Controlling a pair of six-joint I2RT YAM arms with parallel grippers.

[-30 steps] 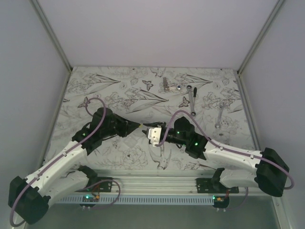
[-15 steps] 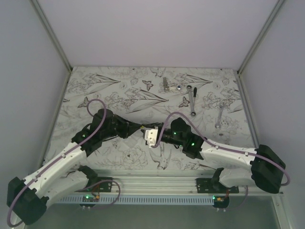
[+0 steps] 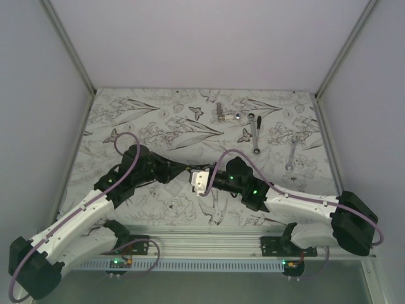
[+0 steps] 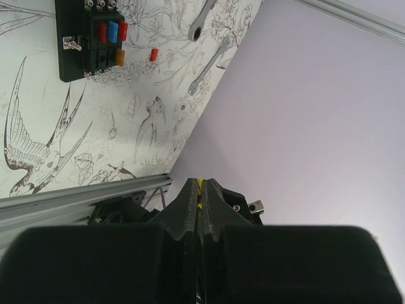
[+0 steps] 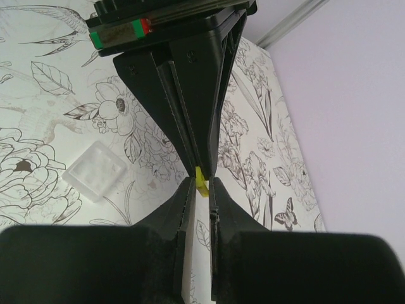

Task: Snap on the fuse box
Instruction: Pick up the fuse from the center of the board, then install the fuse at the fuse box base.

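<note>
The fuse box (image 4: 85, 44), a black square block with red, blue and orange fuses in it, lies on the patterned table at the top left of the left wrist view. In the top view it is hidden by the arms. My left gripper (image 3: 185, 170) (image 4: 200, 183) is shut on a small yellow fuse (image 4: 200, 185), held above the table. My right gripper (image 3: 192, 175) (image 5: 201, 180) meets it tip to tip. Its jaws stand narrowly apart and close on the other end of the same yellow fuse (image 5: 201, 182). The left gripper's fingers (image 5: 190, 95) come down from the top of the right wrist view.
A clear plastic cover (image 5: 96, 171) lies on the table below the grippers. A loose red fuse (image 4: 154, 54) lies beside the fuse box. A ratchet wrench (image 3: 254, 134), a spanner (image 3: 291, 155) and small metal parts (image 3: 219, 113) lie at the back. An aluminium rail (image 4: 76, 202) runs along the near edge.
The right gripper has moved toward the left one and they now meet tip to tip. The right gripper has shifted left onto the yellow fuse held by the left gripper.
</note>
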